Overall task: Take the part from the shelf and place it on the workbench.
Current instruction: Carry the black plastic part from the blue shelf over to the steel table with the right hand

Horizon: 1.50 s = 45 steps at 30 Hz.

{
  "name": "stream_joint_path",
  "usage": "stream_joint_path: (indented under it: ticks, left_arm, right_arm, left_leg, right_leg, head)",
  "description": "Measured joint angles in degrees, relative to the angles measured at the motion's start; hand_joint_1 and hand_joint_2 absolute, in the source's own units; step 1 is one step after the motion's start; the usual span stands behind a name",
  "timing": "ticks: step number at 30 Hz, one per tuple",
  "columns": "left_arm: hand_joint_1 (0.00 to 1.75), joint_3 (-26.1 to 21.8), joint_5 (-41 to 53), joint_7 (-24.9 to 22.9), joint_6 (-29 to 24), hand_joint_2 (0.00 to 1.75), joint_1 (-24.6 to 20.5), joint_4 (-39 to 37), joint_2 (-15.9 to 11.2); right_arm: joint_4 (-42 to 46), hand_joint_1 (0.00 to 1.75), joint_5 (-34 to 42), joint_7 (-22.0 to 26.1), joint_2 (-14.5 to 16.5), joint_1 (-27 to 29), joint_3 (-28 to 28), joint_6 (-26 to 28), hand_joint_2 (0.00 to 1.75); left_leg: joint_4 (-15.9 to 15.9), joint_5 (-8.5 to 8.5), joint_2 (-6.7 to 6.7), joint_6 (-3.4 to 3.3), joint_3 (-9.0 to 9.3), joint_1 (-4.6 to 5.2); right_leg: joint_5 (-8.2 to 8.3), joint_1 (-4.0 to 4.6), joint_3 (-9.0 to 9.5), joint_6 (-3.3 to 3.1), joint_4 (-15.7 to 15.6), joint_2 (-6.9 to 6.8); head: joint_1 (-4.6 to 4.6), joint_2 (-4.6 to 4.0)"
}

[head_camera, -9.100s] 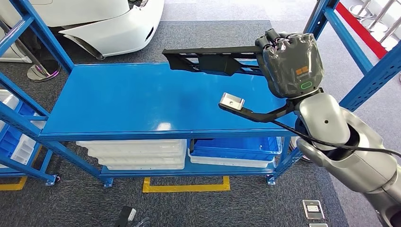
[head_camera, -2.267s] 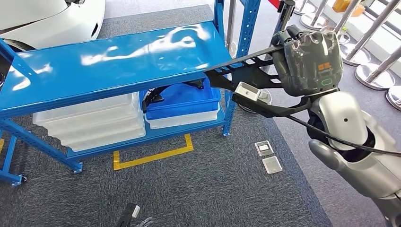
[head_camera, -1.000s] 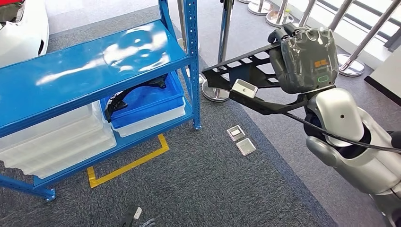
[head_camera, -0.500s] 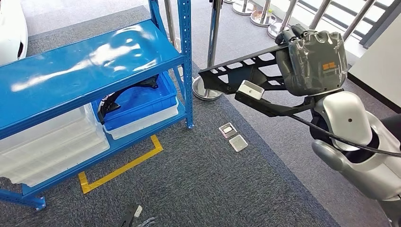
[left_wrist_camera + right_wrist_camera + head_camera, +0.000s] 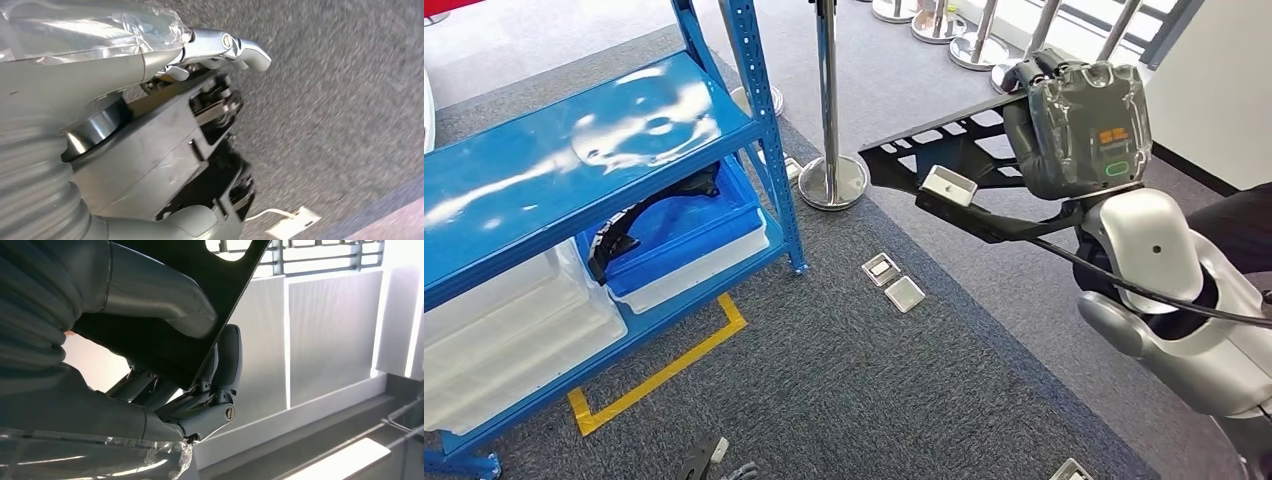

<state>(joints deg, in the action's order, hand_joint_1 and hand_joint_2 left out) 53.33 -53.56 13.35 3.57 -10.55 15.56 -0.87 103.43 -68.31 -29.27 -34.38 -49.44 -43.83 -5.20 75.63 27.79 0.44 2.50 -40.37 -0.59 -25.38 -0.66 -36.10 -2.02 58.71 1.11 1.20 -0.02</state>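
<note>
The part is a long flat black plastic panel with cut-out openings. My right hand, under a clear plastic cover, grips its near end and holds it level above the grey carpet, pointing left. In the right wrist view the thumb and dark fingers clamp the black panel from both sides. The blue shelf stands at the left, apart from the part. My left hand hangs over the carpet and holds nothing.
A chrome stanchion stands just left of the part's tip, with more posts behind. Under the shelf top, a blue bin holds another black part beside white bins. Two floor plates lie below. A white wall rises at the right.
The whole view has swung to the right, so the shelf has slid left and the stanchion and wall have come in. My right hand keeps its grip on the panel.
</note>
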Motion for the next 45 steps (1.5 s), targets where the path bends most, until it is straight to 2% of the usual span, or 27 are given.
stream_joint_path:
  ticks: [1,3,4,6,8,10,13,14,15,16,18,20,23,25,26,28,30,31,32,34,35,36,38,40,41,43,45]
  left_arm:
    - [0.0,0.02,0.28,-0.17,0.33,1.75,-0.02,0.0,-0.01]
    - [0.0,0.04,0.55,-0.28,0.6,1.75,-0.05,0.0,-0.05]
    - [0.0,0.04,0.61,-0.29,0.64,1.75,-0.07,0.0,-0.09]
    - [0.0,0.06,0.66,-0.34,0.8,1.75,-0.09,0.0,-0.15]
    - [0.0,0.09,0.73,-0.38,1.03,1.75,-0.2,0.0,-0.15]
    - [0.0,0.1,0.79,-0.38,1.16,1.75,-0.38,0.0,-0.17]
    - [0.0,0.13,0.91,-0.38,1.22,1.75,-0.39,0.0,-0.2]
    - [0.0,0.14,0.96,-0.39,1.23,1.75,-0.37,0.0,-0.21]
    - [0.0,0.15,1.01,-0.39,1.23,1.75,-0.38,0.0,-0.22]
    - [0.0,0.15,1.05,-0.39,1.23,1.75,-0.41,0.0,-0.23]
    - [0.0,0.16,1.14,-0.39,1.22,1.75,-0.48,0.0,-0.23]
    - [0.0,0.19,1.25,-0.47,1.23,1.75,-0.52,0.0,-0.23]
    - [0.0,0.35,1.6,-0.75,1.39,1.75,-0.56,0.0,-0.24]
    - [0.0,0.45,1.77,-0.8,1.5,1.75,-0.69,0.0,-0.24]
    - [0.0,0.47,1.79,-0.81,1.51,1.75,-0.74,0.0,-0.24]
    - [0.0,0.52,1.8,-0.82,1.51,1.75,-0.74,0.0,-0.24]
    - [0.0,0.66,1.8,-0.82,1.51,1.75,-0.71,0.0,-0.24]
    - [0.0,0.75,1.8,-0.82,1.51,1.75,-0.72,0.0,-0.24]
    - [0.0,0.84,1.8,-0.82,1.51,1.75,-0.73,0.0,-0.25]
    - [0.0,0.98,1.8,-0.82,1.51,1.75,-0.76,0.0,-0.28]
    - [0.0,1.07,1.79,-0.82,1.51,1.75,-0.76,0.0,-0.3]
    - [0.0,1.15,1.79,-0.82,1.51,1.75,-0.76,0.0,-0.31]
    - [0.0,1.28,1.75,-0.8,1.51,1.75,-0.78,0.0,-0.31]
    - [0.0,1.3,1.73,-0.68,1.5,1.75,-0.82,0.0,-0.32]
    - [0.0,1.3,1.73,-0.61,1.5,1.75,-0.82,0.0,-0.32]
    - [0.0,1.32,1.73,-0.52,1.51,1.75,-0.69,-0.01,-0.33]
    - [0.0,1.33,1.67,-0.51,1.55,1.75,-0.49,-0.02,-0.33]
  right_arm:
    - [0.0,1.75,0.16,-0.31,0.0,0.01,0.03,-0.25,1.75]
    - [0.0,1.75,0.36,-0.56,0.0,-0.01,0.11,-0.5,1.75]
    - [0.0,1.75,0.43,-0.62,0.01,-0.02,0.14,-0.57,1.75]
    - [0.0,1.75,0.5,-0.7,-0.01,-0.05,0.17,-0.71,1.75]
    - [0.0,1.75,0.55,-0.73,-0.12,-0.02,0.27,-0.79,1.75]
    - [0.01,1.75,0.56,-0.75,-0.39,-0.02,0.52,-0.82,1.75]
    - [0.01,1.75,0.57,-0.77,-0.61,0.15,0.9,-0.84,1.75]
    - [0.0,1.75,0.57,-0.77,-0.63,0.28,0.93,-0.86,1.75]
    - [0.0,1.75,0.57,-0.77,-0.65,0.38,0.97,-0.87,1.75]
    - [0.0,1.75,0.57,-0.77,-0.67,0.41,1.02,-0.87,1.75]
    - [0.0,1.75,0.57,-0.77,-0.73,0.4,1.16,-0.88,1.75]
    - [0.01,1.75,0.57,-0.79,-0.79,0.35,1.28,-0.88,1.75]
    - [0.01,1.75,0.57,-0.87,-0.83,0.39,1.41,-0.88,1.75]
    - [0.02,1.75,0.56,-0.89,-0.83,0.34,1.52,-0.88,1.75]
    - [0.02,1.75,0.56,-0.9,-0.83,0.33,1.57,-0.88,1.75]
    - [0.02,1.75,0.55,-0.89,-0.81,0.38,1.59,-0.88,1.75]
    - [0.02,1.75,0.55,-0.88,-0.81,0.49,1.58,-0.89,1.75]
    - [0.02,1.75,0.55,-0.88,-0.81,0.51,1.58,-0.9,1.75]
    - [0.02,1.75,0.56,-0.88,-0.81,0.51,1.58,-0.92,1.75]
    - [0.02,1.75,0.56,-0.89,-0.81,0.49,1.58,-0.94,1.75]
    - [0.03,1.75,0.56,-0.89,-0.81,0.46,1.58,-0.95,1.75]
    - [0.03,1.75,0.56,-0.88,-0.81,0.43,1.58,-0.97,1.75]
    - [0.04,1.75,0.55,-0.88,-0.82,0.41,1.59,-1.09,1.75]
    - [0.04,1.75,0.44,-0.91,-0.83,0.4,1.64,-1.43,1.75]
    - [0.04,1.75,0.32,-0.93,-0.83,0.38,1.71,-1.64,1.75]
    - [0.04,1.75,0.08,-0.94,-0.8,0.43,1.85,-2.03,1.75]
    - [0.04,1.75,-0.07,-0.89,-0.75,0.69,1.91,-2.28,1.75]
  left_leg:
    - [-1.97,-1.65,-0.07,-0.1,0.86,-0.02]
    - [-9.67,-5.81,-1.15,-0.5,4.25,-0.1]
    - [-13.08,-7.07,-1.82,-0.71,5.6,-0.15]
    - [-15.95,-7.65,-2.52,-1.07,6.55,-0.08]
    - [-16.52,-7.94,-1.89,-1.56,6.58,-0.16]
    - [-17.31,-8.45,-1.22,-2.3,6.8,-0.36]
    - [-17.64,-8.68,-0.15,-2.79,6.88,-0.23]
    - [-17.57,-8.63,0.23,-2.82,6.87,-0.18]
    - [-17.47,-8.55,0.59,-2.82,6.87,-0.15]
    - [-17.33,-8.43,0.91,-2.77,6.89,-0.16]
    - [-16.96,-8.01,1.46,-2.42,6.96,-0.19]
    - [-16.55,-7.66,1.86,-1.88,6.91,0.0]
    - [-16.58,-7.49,2.41,-1.04,6.96,0.15]
    - [-14.92,-6.04,1.77,-0.49,6.5,0.0]
    - [-12.47,-4.45,1.16,-0.29,5.54,-0.09]
    - [-4.8,-0.67,0.2,-0.05,2.2,-0.14]
    - [0.35,0.58,-0.01,0.09,-0.3,-0.16]
    - [-0.13,-0.44,-0.02,0.11,-0.21,-0.21]
    - [-2.72,-2.35,-0.09,0.1,0.84,-0.3]
    - [-10.18,-6.35,-1.35,0.01,3.92,-0.62]
    - [-12.96,-7.34,-2.01,-0.15,4.98,-0.78]
    - [-14.49,-7.66,-2.59,-0.35,5.47,-0.81]
    - [-15.22,-7.51,-2.42,-0.95,5.56,-0.67]
    - [-15.67,-7.85,-1.81,-1.67,5.73,-0.64]
    - [-15.94,-8.0,-1.47,-2.0,5.83,-0.69]
    - [-16.08,-8.05,-0.84,-2.38,5.9,-0.56]
    - [-16.02,-7.96,-0.18,-2.49,5.92,-0.38]
  right_leg:
    - [0.0,0.0,0.03,0.01,0.08,0.48]
    - [-0.03,0.05,0.01,0.12,0.23,1.38]
    - [-0.01,0.09,-0.13,0.27,0.37,1.83]
    - [0.23,0.03,-0.58,0.89,0.43,2.6]
    - [0.44,-0.15,-0.85,1.68,0.28,3.06]
    - [-0.94,-0.1,-1.69,2.31,2.13,1.92]
    - [-6.07,-0.25,-6.26,3.08,12.36,-0.31]
    - [-6.92,-0.39,-7.54,3.28,15.2,-0.52]
    - [-6.77,-0.54,-7.94,3.44,16.19,-0.65]
    - [-5.55,-0.66,-7.16,3.54,14.77,-0.84]
    - [-2.07,-0.68,-3.22,3.51,7.23,-1.88]
    - [-0.4,-0.31,-0.44,2.96,1.46,-2.77]
    - [-0.33,-0.01,-0.29,1.93,0.39,-2.18]
    - [-0.08,-0.19,-0.14,1.18,-0.03,-1.73]
    - [0.02,-0.31,-0.04,0.82,-0.22,-1.54]
    - [-0.02,-0.23,-0.03,0.4,-0.2,-1.01]
    - [-0.06,-0.18,-0.03,0.32,-0.09,-0.23]
    - [-0.08,-0.2,-0.03,0.34,0.0,0.24]
    - [-0.13,-0.23,-0.02,0.39,0.1,0.73]
    - [-0.3,-0.18,-0.21,0.69,0.51,1.68]
    - [-0.34,-0.13,-0.46,0.93,0.78,2.11]
    - [-0.32,-0.11,-0.75,1.23,0.98,2.48]
    - [-0.12,-0.28,-1.15,1.93,1.04,3.1]
    - [-0.93,-0.43,-1.65,2.52,2.14,2.23]
    - [-2.14,-0.41,-2.51,2.71,4.1,1.37]
    - [-5.55,-0.37,-5.67,2.97,11.02,-0.24]
    - [-7.14,-0.38,-8.29,3.06,16.5,-0.62]
  head:
    - [-0.23,0.0]
    - [-0.69,0.0]
    - [-0.84,0.0]
    - [-0.9,0.0]
    - [-0.88,0.0]
    - [-0.46,0.0]
    - [0.83,0.0]
    - [1.12,0.0]
    - [1.39,0.0]
    - [1.64,0.0]
    - [2.25,0.0]
    - [2.89,0.0]
    - [2.8,0.0]
    - [2.41,0.0]
    - [2.12,0.0]
    - [1.37,0.0]
    - [0.75,0.0]
    - [0.5,0.0]
    - [0.26,0.0]
    - [-0.29,0.0]
    - [-0.47,0.0]
    - [-0.48,0.0]
    - [-0.3,0.0]
    - [0.05,0.0]
    - [0.42,0.0]
    - [1.42,0.0]
    - [2.15,0.0]
